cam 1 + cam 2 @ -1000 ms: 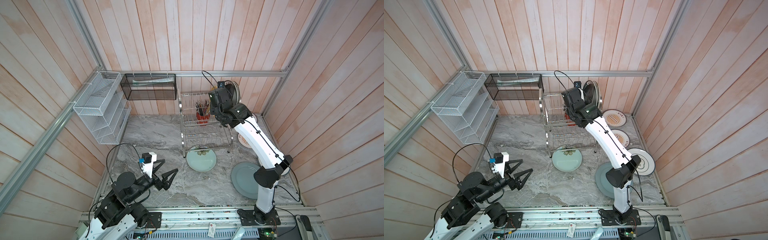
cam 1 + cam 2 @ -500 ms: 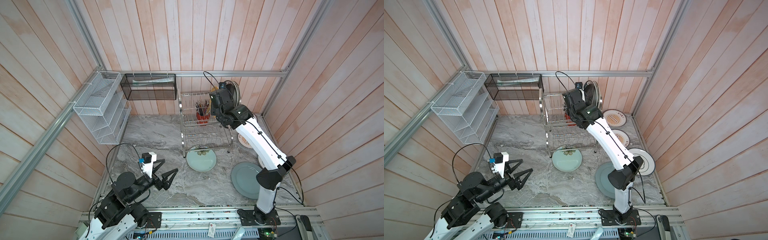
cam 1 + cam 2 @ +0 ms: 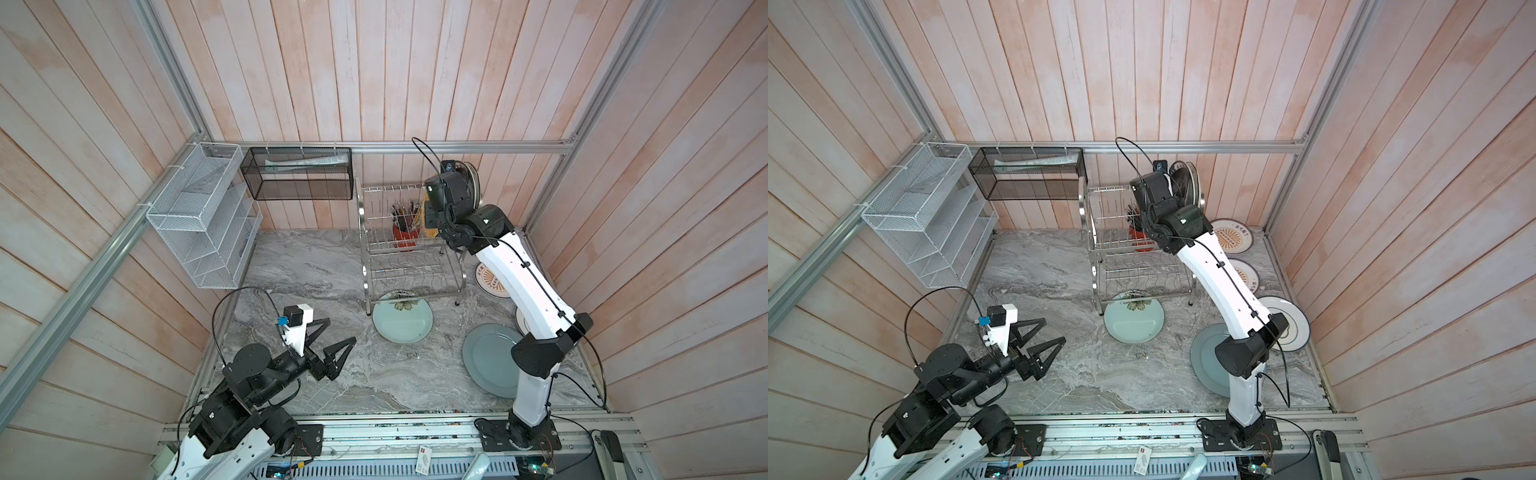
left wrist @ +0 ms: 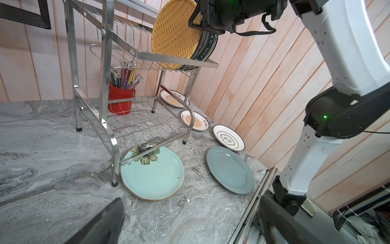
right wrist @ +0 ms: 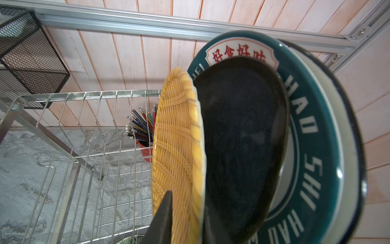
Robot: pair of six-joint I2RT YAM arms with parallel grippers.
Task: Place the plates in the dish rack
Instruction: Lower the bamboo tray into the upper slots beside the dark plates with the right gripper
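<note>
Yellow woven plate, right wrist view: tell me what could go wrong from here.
The yellow woven plate stands tight beside the black plate, the fingers of the right gripper straddling its rim; a crooked retreat could drag it out of the dish rack.
Both crowd one end of the top tier with a green-rimmed plate; a knock could topple them together.
The mint flowered plate lies partly under the rack's bottom rail; lifting it may snag.

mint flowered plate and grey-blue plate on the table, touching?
Apart. The left wrist view shows a strip of bare marble tabletop between the mint flowered plate and the grey-blue plate.
</note>
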